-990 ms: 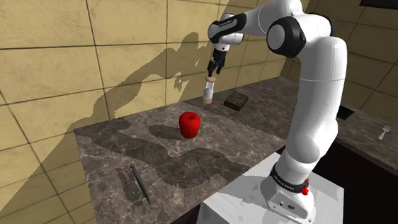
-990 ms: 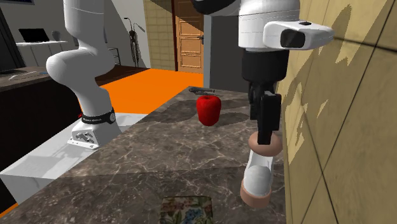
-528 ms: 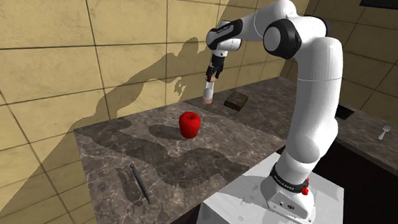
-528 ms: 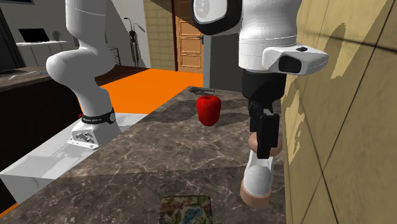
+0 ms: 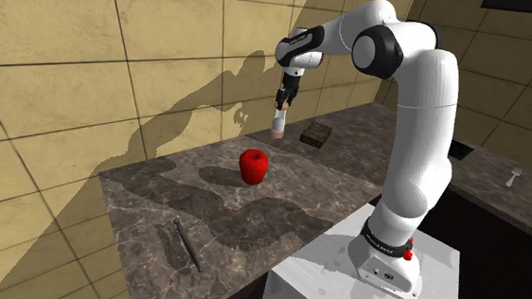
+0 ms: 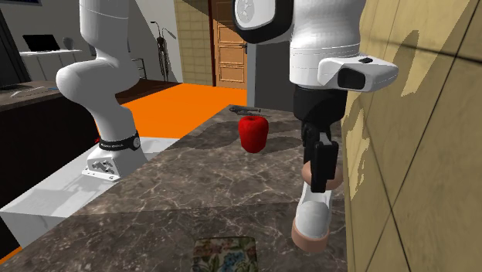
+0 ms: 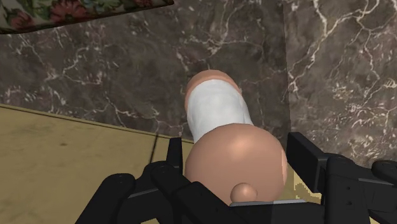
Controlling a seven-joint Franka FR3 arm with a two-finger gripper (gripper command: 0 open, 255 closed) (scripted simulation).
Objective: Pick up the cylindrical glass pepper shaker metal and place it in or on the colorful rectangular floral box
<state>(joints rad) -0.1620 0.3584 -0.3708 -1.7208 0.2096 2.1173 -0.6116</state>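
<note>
The pepper shaker (image 5: 278, 125) is a white cylinder with tan ends, upright on the dark marble counter close to the tiled wall. My gripper (image 5: 281, 101) comes down on it from above. In the second exterior view the black fingers (image 6: 322, 164) cover the shaker's (image 6: 314, 217) top cap while its base rests on the counter. The wrist view has the gripper (image 7: 240, 147) shut on the shaker (image 7: 216, 111), one finger on each side of the round cap. The floral box (image 5: 317, 134) lies flat a short way beyond, also seen as the box (image 6: 225, 256) and the box (image 7: 76, 11).
A red apple (image 5: 254, 165) stands mid-counter, and is the apple (image 6: 253, 134) beyond the shaker. A dark slim utensil (image 5: 186, 243) lies near the counter's front-left. The tiled wall (image 5: 155, 75) runs right behind the shaker. A fork (image 5: 514, 175) rests on a separate counter at right.
The hand sank lower over the shaker's top, and the fingers, which stood apart, closed on its cap. The shaker has not moved.
</note>
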